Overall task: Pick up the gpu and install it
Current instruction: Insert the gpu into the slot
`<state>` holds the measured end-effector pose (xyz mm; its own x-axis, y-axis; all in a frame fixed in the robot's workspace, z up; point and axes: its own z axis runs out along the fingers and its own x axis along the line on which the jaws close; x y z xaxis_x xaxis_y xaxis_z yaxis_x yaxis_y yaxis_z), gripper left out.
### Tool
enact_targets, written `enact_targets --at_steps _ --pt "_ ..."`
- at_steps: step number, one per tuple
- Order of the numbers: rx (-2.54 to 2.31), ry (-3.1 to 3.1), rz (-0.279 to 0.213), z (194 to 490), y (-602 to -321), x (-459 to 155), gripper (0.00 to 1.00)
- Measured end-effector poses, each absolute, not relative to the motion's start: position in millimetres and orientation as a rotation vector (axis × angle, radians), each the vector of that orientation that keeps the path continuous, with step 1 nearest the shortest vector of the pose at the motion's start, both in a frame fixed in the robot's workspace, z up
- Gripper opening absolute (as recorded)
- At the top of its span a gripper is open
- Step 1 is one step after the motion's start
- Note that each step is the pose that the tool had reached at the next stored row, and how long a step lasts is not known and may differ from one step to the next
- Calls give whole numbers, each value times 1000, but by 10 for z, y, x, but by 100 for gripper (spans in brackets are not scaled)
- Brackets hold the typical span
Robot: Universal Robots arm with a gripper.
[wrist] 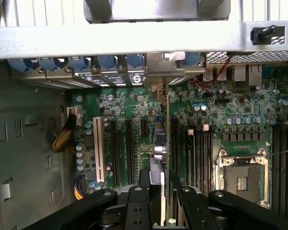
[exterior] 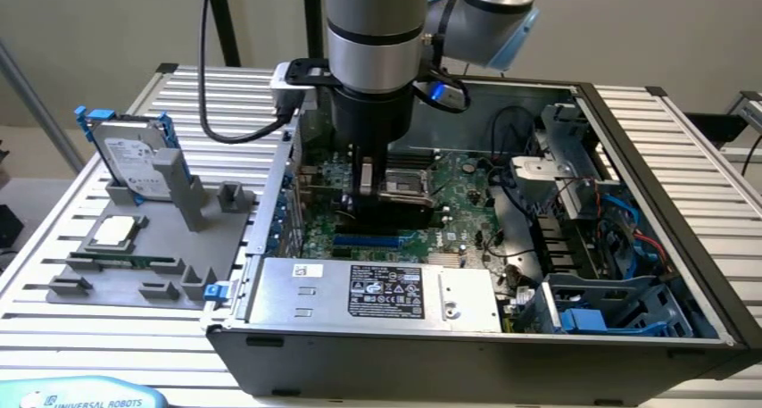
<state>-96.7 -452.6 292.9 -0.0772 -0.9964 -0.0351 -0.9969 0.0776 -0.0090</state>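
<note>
My gripper [wrist: 161, 191] reaches down into the open computer case [exterior: 666, 203], over the green motherboard [wrist: 125, 110]. It is shut on the gpu [wrist: 166, 143], which the wrist view shows edge-on as a thin upright card between the two black fingers [wrist: 145, 187]. The card runs along a black expansion slot toward the case's rear wall, and its silver end bracket [wrist: 161, 64] sits among the blue slot clips. In the exterior view the gripper [exterior: 375, 194] stands low over the board beside the processor socket [exterior: 405, 185]. Whether the card's edge is seated in the slot is hidden.
On the exterior view's left, a grey fixture [exterior: 131, 265] holds a silver hard drive with blue rails [exterior: 128, 154] and a square processor chip [exterior: 116, 232]. Inside the case are the power supply [exterior: 381, 292], blue drive cages [exterior: 608, 310], loose cables [exterior: 512, 203] and a white slot [wrist: 99, 148].
</note>
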Motion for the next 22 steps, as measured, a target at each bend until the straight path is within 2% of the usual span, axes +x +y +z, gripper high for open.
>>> enact_targets --at_steps 11,22 --pt "-2098 2295 26 2729 -4526 -972 27" --pt "-2121 2274 27 2701 -4499 -972 27"
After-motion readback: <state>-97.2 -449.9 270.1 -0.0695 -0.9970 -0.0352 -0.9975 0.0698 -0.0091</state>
